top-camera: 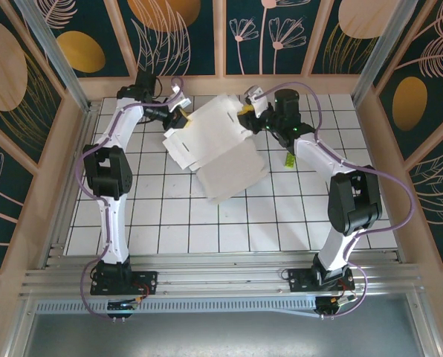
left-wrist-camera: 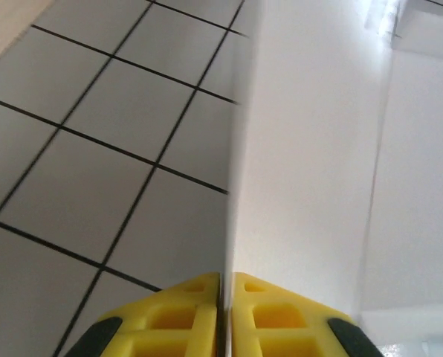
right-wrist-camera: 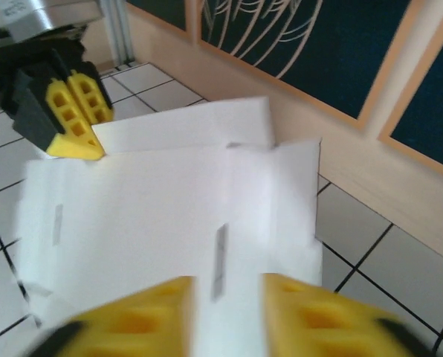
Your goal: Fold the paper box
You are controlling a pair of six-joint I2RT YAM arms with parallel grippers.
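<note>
**Position of the workpiece.** The paper box (top-camera: 221, 156) is unfolded, white face up, at the far centre of the tabletop (top-camera: 169, 223), between the two arms. Several flaps and crease lines are visible. Its near corner extends toward the middle of the tabletop.

**State of the fingers.**
- The left fingers (left-wrist-camera: 207, 316) are closed on the paper box. The left wrist view shows the card edge-on, pinched in the seam between them. In the top view this grip is on the far-left edge of the sheet (top-camera: 179, 117).
- The right fingers (right-wrist-camera: 154, 316) stand apart at the far-right edge of the sheet (top-camera: 245, 110), with card visible in the gap between them. Whether either finger touches the card cannot be determined.

**Handling characteristics (assessment).**
- Weight: very light. Expect it to shift or swing with any arm motion.
- Stiffness: thin card. Panels are likely to hold their shape only locally, and the sheet will hinge readily at the creases and sag if held at a single edge.
- Surface: smooth, so a light pinch may slip.
- Fragility: prone to denting and stray creases under a hard or twisted grip.

**Recommended hold.** Grip a flap edge close to a crease, and support the sheet at two separated edges. Avoid pinching mid-panel.
</note>
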